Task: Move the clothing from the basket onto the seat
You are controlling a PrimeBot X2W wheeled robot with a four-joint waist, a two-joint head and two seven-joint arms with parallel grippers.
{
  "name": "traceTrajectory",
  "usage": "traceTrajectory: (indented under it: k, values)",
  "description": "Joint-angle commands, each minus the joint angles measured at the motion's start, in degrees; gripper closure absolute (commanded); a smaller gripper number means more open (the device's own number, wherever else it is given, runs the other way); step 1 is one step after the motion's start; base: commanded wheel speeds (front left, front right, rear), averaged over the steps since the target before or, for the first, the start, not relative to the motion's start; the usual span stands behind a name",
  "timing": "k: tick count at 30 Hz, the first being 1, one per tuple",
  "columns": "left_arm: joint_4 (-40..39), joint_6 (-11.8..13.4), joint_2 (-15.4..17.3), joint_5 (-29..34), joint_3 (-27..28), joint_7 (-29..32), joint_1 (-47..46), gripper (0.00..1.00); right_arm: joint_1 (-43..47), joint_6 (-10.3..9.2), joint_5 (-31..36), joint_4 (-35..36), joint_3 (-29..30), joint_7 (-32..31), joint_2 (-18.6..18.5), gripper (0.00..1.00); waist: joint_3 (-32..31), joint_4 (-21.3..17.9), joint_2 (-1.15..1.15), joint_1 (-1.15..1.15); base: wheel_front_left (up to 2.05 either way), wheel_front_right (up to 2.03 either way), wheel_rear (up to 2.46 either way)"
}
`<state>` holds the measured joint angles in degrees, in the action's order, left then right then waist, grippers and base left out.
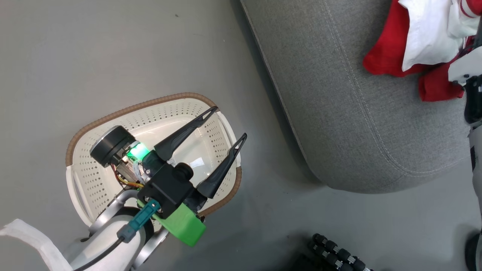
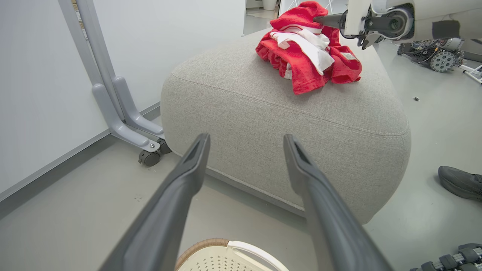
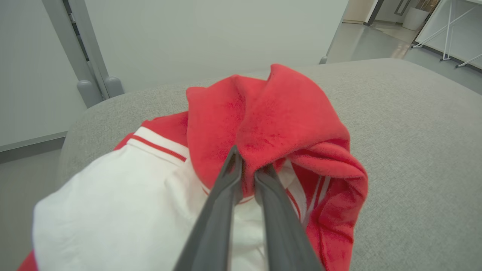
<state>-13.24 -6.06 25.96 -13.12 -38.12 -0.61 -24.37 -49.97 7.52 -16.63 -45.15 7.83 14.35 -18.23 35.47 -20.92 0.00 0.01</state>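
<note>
The clothing (image 1: 384,56), red with white panels, lies heaped on the grey seat (image 1: 357,113) at the upper right. In the right wrist view my right gripper (image 3: 248,165) is shut on a raised red fold of the clothing (image 3: 282,113), above the seat (image 3: 414,113). The left wrist view shows the heap (image 2: 305,64) on the seat (image 2: 282,124) with the right gripper (image 2: 327,19) at its top. My left gripper (image 1: 230,122) hangs open over the basket (image 1: 131,109), whose visible inside holds no fabric. The left gripper (image 2: 246,137) has nothing between its fingers; the basket's rim (image 2: 226,256) lies below.
The basket stands on grey floor left of the seat. A grey wheeled frame leg (image 2: 124,124) stands by the white wall, left of the seat. A person's dark shoe (image 2: 459,182) is on the floor to the right. A black ribbed object (image 1: 335,252) lies near the bottom edge.
</note>
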Motion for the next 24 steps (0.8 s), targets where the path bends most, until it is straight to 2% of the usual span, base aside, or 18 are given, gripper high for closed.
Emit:
traceTrajectory:
  k: [1,4,12,18,24]
  values:
    - [0.1,0.3,0.0,-0.2,0.2,-0.6,-0.7,0.00,1.6,-0.06,-0.3,-0.3,0.4,0.6,0.2,0.00,-0.6,0.1,0.00,-0.01,0.00,0.00,0.00]
    - [0.9,0.8,-0.3,-0.7,0.5,-1.3,-0.1,0.00,4.5,-0.06,0.0,0.7,1.1,0.8,1.4,0.00,-1.8,0.0,0.00,-0.01,0.00,0.00,0.00]
    - [3.7,4.0,-1.5,-2.5,2.1,-5.3,3.5,0.00,17.9,-0.06,5.1,16.6,3.8,0.8,8.7,0.00,-8.1,0.3,0.00,-0.01,0.00,0.00,0.00]
    - [6.3,7.2,-3.1,-4.1,4.3,-9.6,6.2,0.00,27.3,-0.06,8.9,27.4,1.1,0.9,12.8,0.00,-13.0,2.6,0.00,-0.01,0.00,0.00,0.00]
    - [8.8,10.8,-5.4,-5.8,8.1,-13.4,8.2,0.00,34.4,-0.06,10.5,35.9,-2.9,0.8,14.7,0.00,-17.2,6.5,0.00,-0.01,0.00,0.00,0.00]
